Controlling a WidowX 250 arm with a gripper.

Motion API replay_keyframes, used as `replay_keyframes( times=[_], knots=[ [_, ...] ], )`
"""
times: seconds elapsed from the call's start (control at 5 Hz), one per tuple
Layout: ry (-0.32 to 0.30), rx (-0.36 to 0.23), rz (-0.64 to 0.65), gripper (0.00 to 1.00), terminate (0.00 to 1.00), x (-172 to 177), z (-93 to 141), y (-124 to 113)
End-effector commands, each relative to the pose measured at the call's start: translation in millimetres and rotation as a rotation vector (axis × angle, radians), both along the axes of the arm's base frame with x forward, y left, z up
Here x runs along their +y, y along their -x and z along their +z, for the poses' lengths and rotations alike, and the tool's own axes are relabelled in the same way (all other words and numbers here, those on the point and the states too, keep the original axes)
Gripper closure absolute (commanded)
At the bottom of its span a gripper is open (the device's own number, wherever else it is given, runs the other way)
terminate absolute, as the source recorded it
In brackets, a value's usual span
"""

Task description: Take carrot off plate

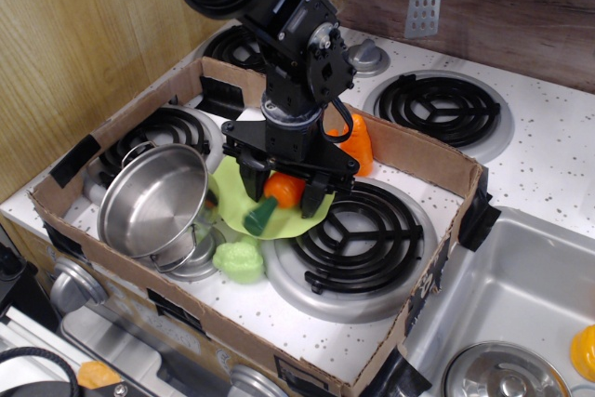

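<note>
The orange carrot (282, 190) lies tilted over the lime-green plate (229, 191), with its dark green stem end (258, 218) pointing down toward the front. My gripper (281, 191) comes down on it at a slight tilt, with one finger on each side of the orange body, closed against it. The black arm hides the carrot's far end and the back of the plate. The plate sits between the steel pot and the front right burner.
A steel pot (153, 200) leans at the left. A pale-green lumpy toy (239, 260) lies in front of the plate. A stubby orange cone (357, 145) stands behind the arm. Cardboard walls (423, 160) surround the burner (358, 234). A sink (521, 304) is at the right.
</note>
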State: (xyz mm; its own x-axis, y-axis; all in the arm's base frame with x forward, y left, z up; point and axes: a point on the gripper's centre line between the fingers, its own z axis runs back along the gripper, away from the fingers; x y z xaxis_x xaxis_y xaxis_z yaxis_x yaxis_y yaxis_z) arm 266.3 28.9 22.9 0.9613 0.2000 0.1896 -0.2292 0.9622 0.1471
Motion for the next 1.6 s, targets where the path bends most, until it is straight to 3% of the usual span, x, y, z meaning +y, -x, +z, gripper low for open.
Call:
replay_keyframes(
  times=[0.0, 0.2, 0.6, 0.8, 1.0, 1.2, 1.4],
  knots=[
    [-0.030, -0.019, 0.010, 1.00, 0.00, -1, 22, -5],
    [-0.021, -0.036, -0.022, 1.00, 0.00, 1, 35, -10],
    [-0.101, -0.057, -0.192, 1.00, 0.00, 11, 81, -20],
    [-0.186, 0.034, -0.366, 1.00, 0.00, 23, 92, -11],
    [-0.181, 0.063, -0.560, 1.00, 0.00, 42, 91, -7],
    [-0.168, 0.074, -0.783, 1.00, 0.00, 59, 87, -18],
    [-0.197, 0.003, -1.028, 1.00, 0.00, 69, 86, -32]
  ],
)
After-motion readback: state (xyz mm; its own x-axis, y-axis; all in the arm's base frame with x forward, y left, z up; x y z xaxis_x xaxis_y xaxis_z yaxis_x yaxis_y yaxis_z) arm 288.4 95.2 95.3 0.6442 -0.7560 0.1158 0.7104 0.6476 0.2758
